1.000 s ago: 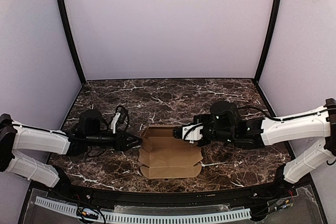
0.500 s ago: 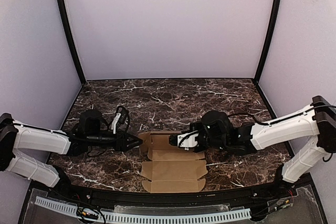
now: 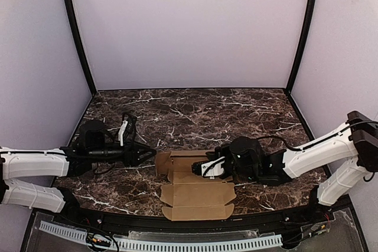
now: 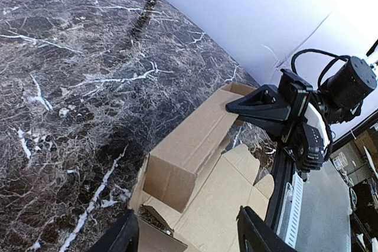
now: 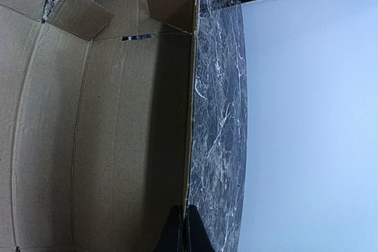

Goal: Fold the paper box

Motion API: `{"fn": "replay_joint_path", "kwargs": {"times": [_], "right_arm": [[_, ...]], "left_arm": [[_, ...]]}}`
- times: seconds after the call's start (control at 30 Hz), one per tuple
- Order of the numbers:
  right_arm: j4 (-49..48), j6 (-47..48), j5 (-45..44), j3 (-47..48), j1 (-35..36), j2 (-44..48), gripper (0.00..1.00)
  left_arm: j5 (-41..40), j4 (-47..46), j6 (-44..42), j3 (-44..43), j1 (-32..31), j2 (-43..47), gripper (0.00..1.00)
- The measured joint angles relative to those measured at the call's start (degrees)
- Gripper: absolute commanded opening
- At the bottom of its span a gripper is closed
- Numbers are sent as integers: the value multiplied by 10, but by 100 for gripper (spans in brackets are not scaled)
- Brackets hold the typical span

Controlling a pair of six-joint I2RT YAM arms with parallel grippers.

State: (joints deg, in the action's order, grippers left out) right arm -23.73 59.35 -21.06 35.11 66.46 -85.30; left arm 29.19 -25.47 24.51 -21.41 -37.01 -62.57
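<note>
- The box (image 3: 198, 196) lay part-opened on the tabletop (image 3: 177, 110), near the front edge, between the two arms. Its raised far wall ran left to right.
- The left pincer (image 3: 147, 154), jaws apart and empty, pointed right at that wall's left end, just beside it.
- The right pincer (image 3: 204, 168), closed, held the edge of the wall.

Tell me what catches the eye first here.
A brown paper box lies half-unfolded near the front of the dark marble table, back wall raised. From either side, the left gripper stands open at its left corner and the right gripper is shut at that wall.
</note>
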Motion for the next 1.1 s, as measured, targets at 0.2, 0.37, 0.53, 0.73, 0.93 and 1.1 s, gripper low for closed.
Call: {"fn": "replay_joint_path", "kwargs": {"times": [0.2, 0.37, 0.53, 0.73, 0.93, 1.1], "right_arm": [[-71, 44, -33, -29, 17, -7, 0], [-129, 78, -52, -49, 22, -10, 0], [-148, 92, -60, -55, 30, -9, 0], [-154, 94, -63, -55, 41, -7, 0], [-155, 94, -73, -56, 45, -7, 0], [-167, 96, -83, -56, 47, -12, 0]], "left_arm": [[-40, 37, -5, 1, 0, 39, 57], [-64, 38, -2, 14, 0, 42, 56], [-87, 31, 6, 29, 0, 17, 50], [-107, 13, 20, 29, 0, -44, 39], [-118, 0, 27, 9, 1, -96, 33], [-98, -21, 27, -2, 1, -119, 33]]}}
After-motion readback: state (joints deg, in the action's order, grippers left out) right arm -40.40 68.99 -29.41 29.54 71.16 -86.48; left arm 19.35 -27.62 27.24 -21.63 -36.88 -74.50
